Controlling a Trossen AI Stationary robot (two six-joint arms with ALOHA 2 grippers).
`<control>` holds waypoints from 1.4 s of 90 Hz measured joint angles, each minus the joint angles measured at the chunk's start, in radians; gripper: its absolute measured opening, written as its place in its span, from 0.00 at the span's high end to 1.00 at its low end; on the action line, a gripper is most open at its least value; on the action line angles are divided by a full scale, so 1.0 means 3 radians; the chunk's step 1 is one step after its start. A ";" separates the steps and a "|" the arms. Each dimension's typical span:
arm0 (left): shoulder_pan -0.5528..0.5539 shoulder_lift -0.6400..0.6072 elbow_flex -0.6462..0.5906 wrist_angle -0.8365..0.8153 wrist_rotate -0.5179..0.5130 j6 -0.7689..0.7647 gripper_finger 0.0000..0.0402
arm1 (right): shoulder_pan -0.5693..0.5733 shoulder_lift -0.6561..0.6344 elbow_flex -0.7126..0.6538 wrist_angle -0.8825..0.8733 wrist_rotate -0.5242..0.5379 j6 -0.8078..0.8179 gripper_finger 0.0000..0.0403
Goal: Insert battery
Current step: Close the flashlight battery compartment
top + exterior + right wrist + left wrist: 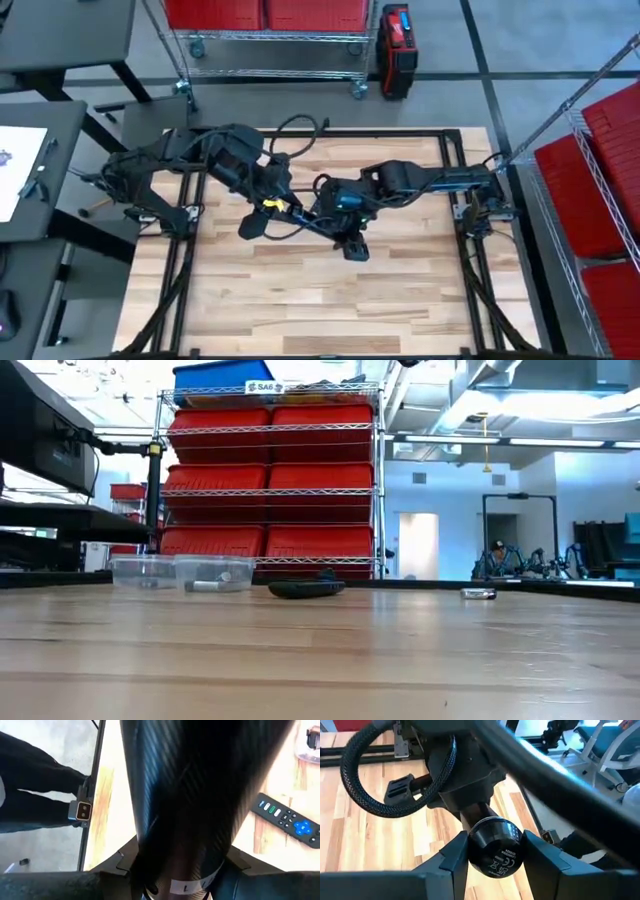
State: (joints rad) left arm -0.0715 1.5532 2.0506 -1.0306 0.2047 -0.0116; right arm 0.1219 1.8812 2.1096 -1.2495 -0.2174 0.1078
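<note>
Both arms meet above the middle of the table and do not show in the low view. Between them is a black cylinder (185,795) with a round labelled end cap (496,851). My left gripper (495,840) (292,205) is shut on the cap end. My right gripper (180,865) (326,205) is shut around the cylinder's body. A dark remote (288,818) (306,589) lies flat on the table, touched by no gripper. A small silvery thing (478,594), maybe a battery, lies on the table farther right in the low view. My left gripper pinches the cylinder's round end cap (470,851) between its two fingers, one on each side of the rim. The cap's flat labelled face looks back at the wrist camera, and the cylinder runs on away from the fingers, clear of the table. My right gripper has the cylinder's body (145,860) between its two fingers, close to a white label band (192,884). The cylinder runs from between the fingers back toward the wrist camera, and is lifted clear of the table. The pads themselves are hidden by the cylinder.
Two clear tubs (182,573) stand on the table, one with a silvery cylinder (205,587) in it. A rack of red bins (270,480) stands beyond the far edge. A person's dark-clad legs (35,785) show beside the table frame.
</note>
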 joint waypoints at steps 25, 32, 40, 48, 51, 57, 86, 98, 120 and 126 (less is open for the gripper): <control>-0.0001 -0.0028 0.0010 -0.0022 -0.0127 0.0000 0.68 | 0.0000 -0.0004 0.0009 -0.0078 0.0034 -0.0012 0.66; 0.0002 -0.0034 0.0072 -0.0056 -0.0174 -0.0001 0.68 | -0.0001 -0.0004 0.0014 -0.0049 0.0040 0.0016 0.66; 0.0022 -0.0051 0.0191 -0.0139 -0.0191 -0.0004 0.68 | -0.0001 -0.0006 0.0016 -0.0063 0.0040 0.0052 0.66; 0.0056 -0.0064 0.0279 -0.0239 -0.0200 -0.0005 0.68 | -0.0001 -0.0007 0.0016 -0.0066 0.0022 0.0073 0.66; 0.0070 -0.0066 0.0304 -0.0288 -0.0159 -0.0009 0.68 | -0.0001 -0.0007 0.0016 -0.0078 -0.0014 0.0077 0.66; 0.0115 -0.0074 0.0322 -0.0329 -0.0014 -0.0046 0.68 | 0.0000 -0.0011 0.0016 -0.0099 -0.0064 0.0078 0.66; 0.0181 0.0009 0.0295 -0.0328 0.0248 -0.0113 0.68 | -0.0027 -0.0013 0.0016 -0.0082 -0.0070 0.0078 0.66; 0.0181 0.0100 0.0290 -0.0331 0.0251 -0.0065 0.68 | -0.0026 -0.0013 0.0015 -0.0085 -0.0079 0.0078 0.66; 0.0182 0.0184 0.0292 -0.0323 0.0240 -0.0023 0.68 | -0.0039 -0.0013 0.0008 -0.0128 -0.0097 0.0086 0.66; 0.0180 0.0186 0.0292 -0.0324 0.0167 -0.0001 0.68 | -0.0039 -0.0013 0.0007 -0.0133 -0.0097 0.0088 0.66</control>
State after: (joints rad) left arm -0.0175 1.6089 2.1384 -1.1278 0.2547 -0.0118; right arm 0.1101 1.8774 2.1117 -1.2894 -0.2466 0.1341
